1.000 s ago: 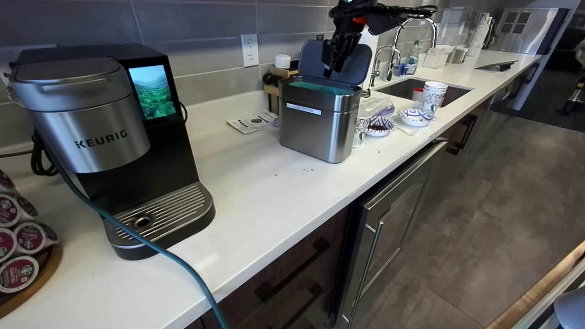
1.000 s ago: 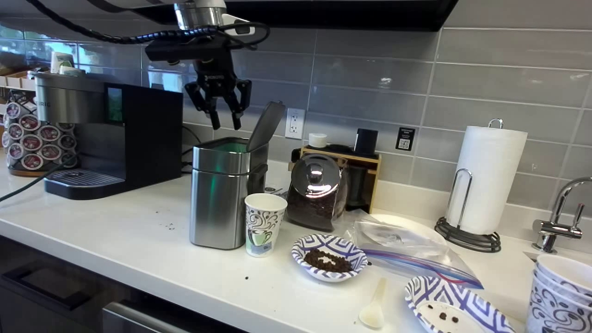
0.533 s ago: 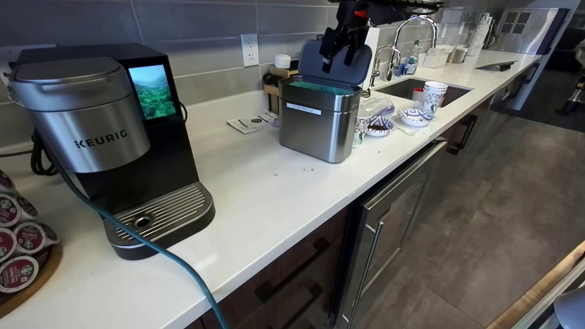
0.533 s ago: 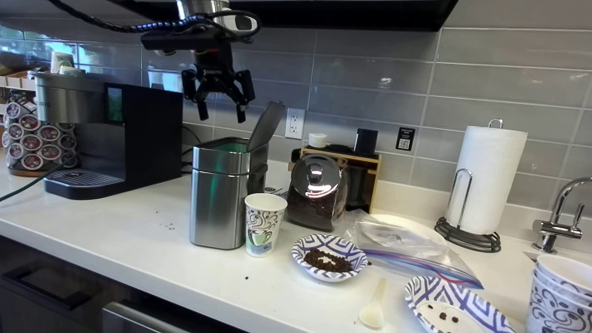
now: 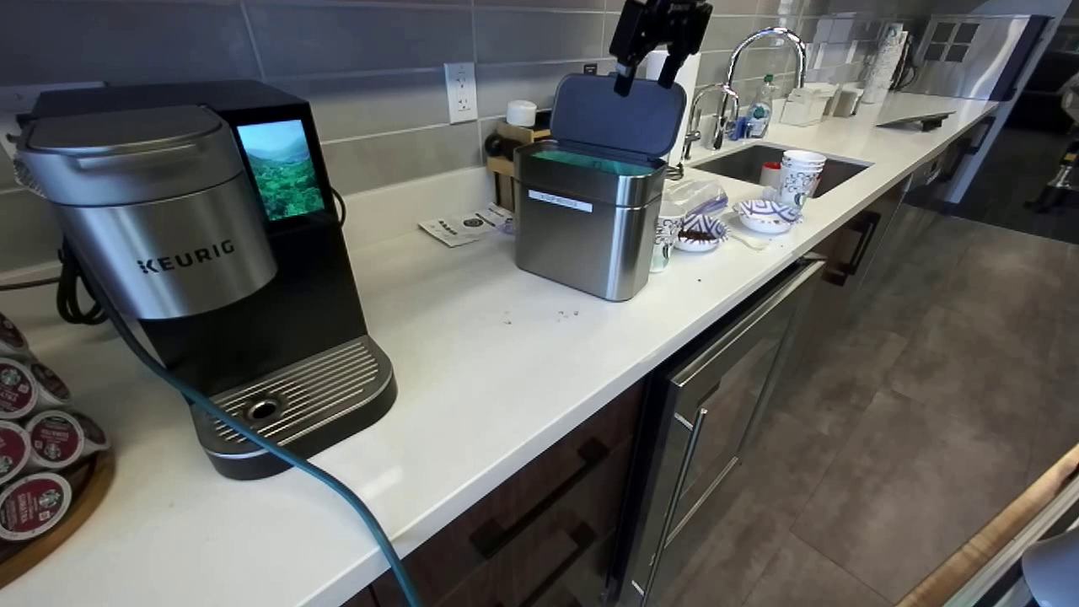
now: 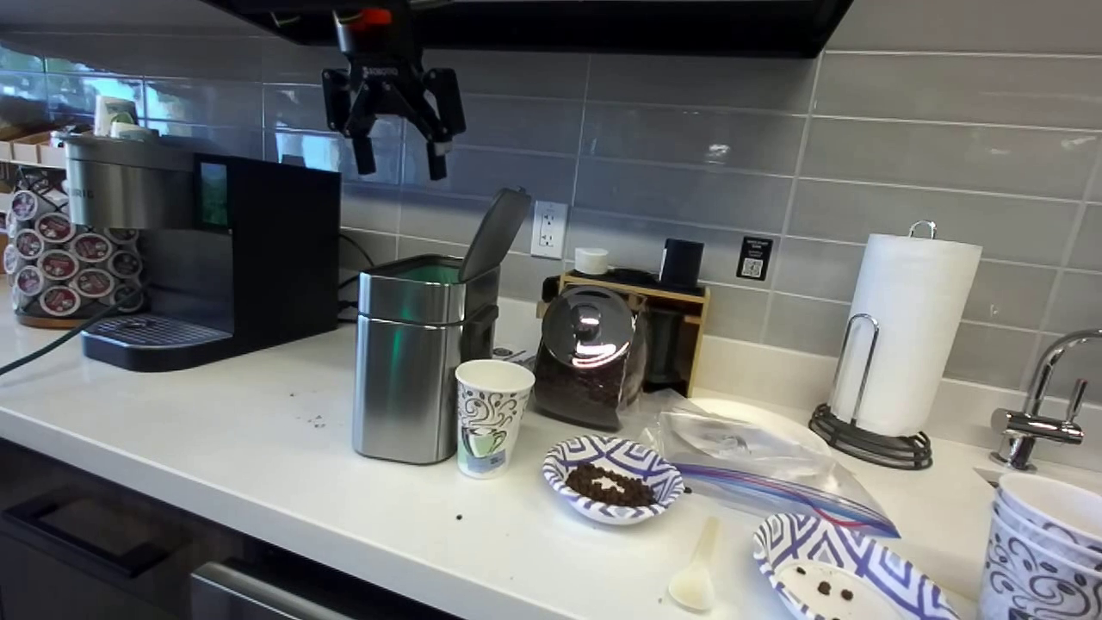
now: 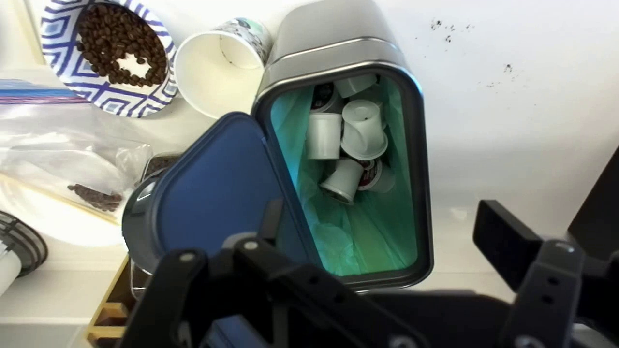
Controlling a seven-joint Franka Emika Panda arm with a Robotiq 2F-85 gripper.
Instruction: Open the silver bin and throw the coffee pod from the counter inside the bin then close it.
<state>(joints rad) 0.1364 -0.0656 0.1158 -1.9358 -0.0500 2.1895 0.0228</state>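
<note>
With my fingers [image 7: 505,244] spread wide and empty above the silver bin [image 6: 405,392], I should press its raised lid [image 7: 217,188] over from behind, the pods [image 7: 363,128] inside presumably including the task's.

In an exterior view, the counter [image 6: 232,422] around the bin [image 6: 400,387] is bright, the cabinet [image 6: 52,590] below it dim. Bluish glare lies on tiles [image 6: 95,82] well left of it; the jar [image 6: 564,331] beside it shows white highlights. In the wrist view, the gripper [image 7: 379,220] over it is dark, slightly soft.
</note>
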